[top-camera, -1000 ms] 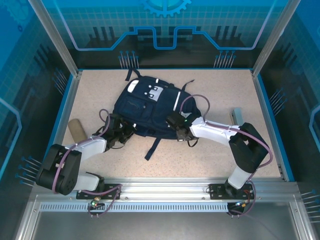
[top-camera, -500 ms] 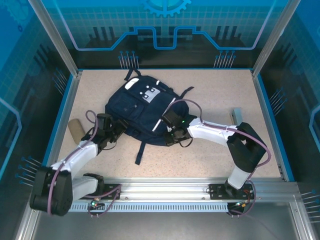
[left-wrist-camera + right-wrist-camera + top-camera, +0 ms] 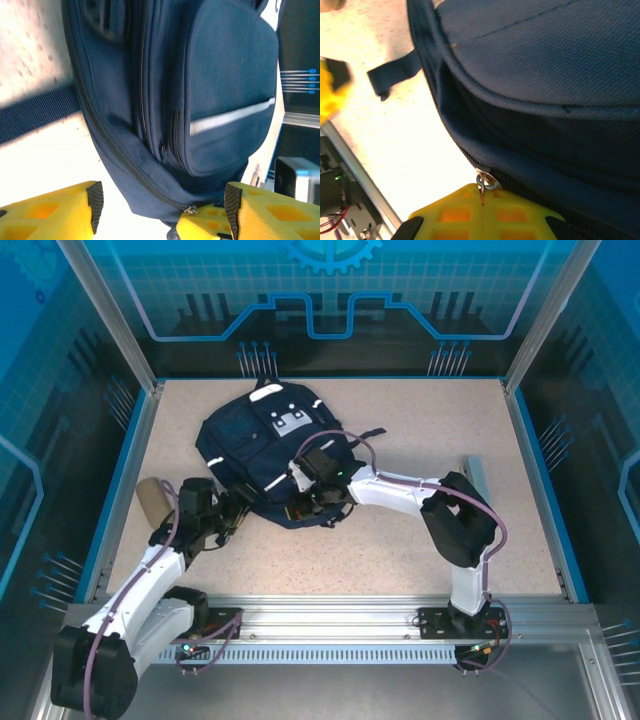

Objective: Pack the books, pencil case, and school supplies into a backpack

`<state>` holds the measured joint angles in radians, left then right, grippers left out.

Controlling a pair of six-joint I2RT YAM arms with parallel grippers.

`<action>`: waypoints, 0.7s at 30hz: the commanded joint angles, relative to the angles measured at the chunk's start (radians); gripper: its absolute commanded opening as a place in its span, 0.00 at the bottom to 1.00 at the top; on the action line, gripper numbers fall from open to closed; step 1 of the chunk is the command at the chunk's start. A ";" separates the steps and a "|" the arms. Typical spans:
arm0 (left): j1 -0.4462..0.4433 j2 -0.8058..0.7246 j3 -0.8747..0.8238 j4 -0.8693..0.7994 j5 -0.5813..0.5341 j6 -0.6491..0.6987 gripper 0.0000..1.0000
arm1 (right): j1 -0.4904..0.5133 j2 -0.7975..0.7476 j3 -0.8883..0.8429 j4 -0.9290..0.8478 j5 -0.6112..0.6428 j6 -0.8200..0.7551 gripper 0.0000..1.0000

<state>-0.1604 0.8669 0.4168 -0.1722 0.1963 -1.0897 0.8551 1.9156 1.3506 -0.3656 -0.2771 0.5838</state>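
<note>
The navy backpack (image 3: 262,445) lies flat at mid-left of the table, white-and-grey patch up. My right gripper (image 3: 308,504) is at its near edge, shut on the metal zipper pull (image 3: 484,184) of the main zipper; the yellow fingers (image 3: 470,215) meet around it. My left gripper (image 3: 237,510) stands open just left of there. Its black pads (image 3: 93,207) straddle the backpack's lower edge (image 3: 150,185) without touching, and the right gripper's fingers (image 3: 207,225) show between them. The tan pencil case (image 3: 150,499) lies left of my left arm. The books are out of view.
A grey-green flat thing (image 3: 473,473) lies by the right wall, behind the right arm's elbow. A loose dark strap (image 3: 394,75) trails on the table near the backpack's corner. Blue walls (image 3: 120,480) enclose the speckled table; a metal rail (image 3: 330,618) runs along the near edge.
My left gripper has opened, let go of the backpack and drawn back left. The right gripper, still shut, has dragged the backpack left and farther away.
</note>
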 commanded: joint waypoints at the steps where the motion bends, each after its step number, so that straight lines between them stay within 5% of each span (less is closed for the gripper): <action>1: -0.030 0.014 -0.041 0.098 0.075 -0.126 0.66 | 0.020 0.008 0.050 0.070 -0.060 0.008 0.00; 12: -0.069 0.148 -0.092 0.262 0.039 -0.211 0.63 | 0.034 -0.012 0.040 0.071 -0.080 0.011 0.00; 21: -0.076 0.234 -0.078 0.313 0.007 -0.185 0.26 | 0.057 -0.046 0.010 -0.038 0.081 -0.011 0.00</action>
<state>-0.2321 1.0855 0.3363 0.1101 0.2264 -1.2808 0.8909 1.9175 1.3613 -0.3573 -0.2569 0.5888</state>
